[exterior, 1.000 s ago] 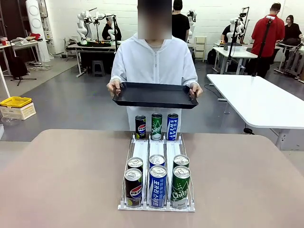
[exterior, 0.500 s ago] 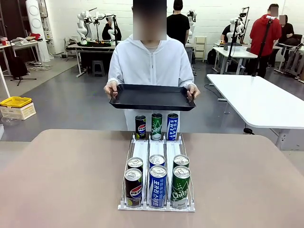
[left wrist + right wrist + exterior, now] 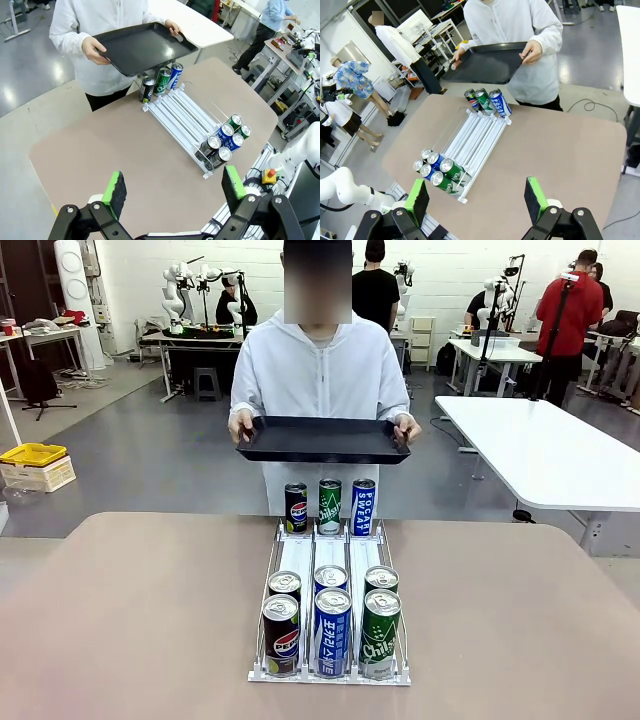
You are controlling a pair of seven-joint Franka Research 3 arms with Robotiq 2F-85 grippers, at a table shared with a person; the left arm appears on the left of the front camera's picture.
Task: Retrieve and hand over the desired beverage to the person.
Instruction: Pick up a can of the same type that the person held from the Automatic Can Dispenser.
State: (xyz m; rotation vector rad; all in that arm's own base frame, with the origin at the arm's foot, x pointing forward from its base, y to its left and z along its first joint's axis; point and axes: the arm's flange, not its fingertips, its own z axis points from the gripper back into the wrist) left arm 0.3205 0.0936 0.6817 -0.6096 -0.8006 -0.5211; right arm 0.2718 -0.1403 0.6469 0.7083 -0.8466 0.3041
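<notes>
The person (image 3: 320, 375) holds a flat black tray (image 3: 322, 440) (matte, rectangular, raised rim).

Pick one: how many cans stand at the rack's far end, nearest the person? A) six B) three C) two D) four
B: three cans stand side by side at the far end of the rack, in front of the person holding the black tray.
</notes>
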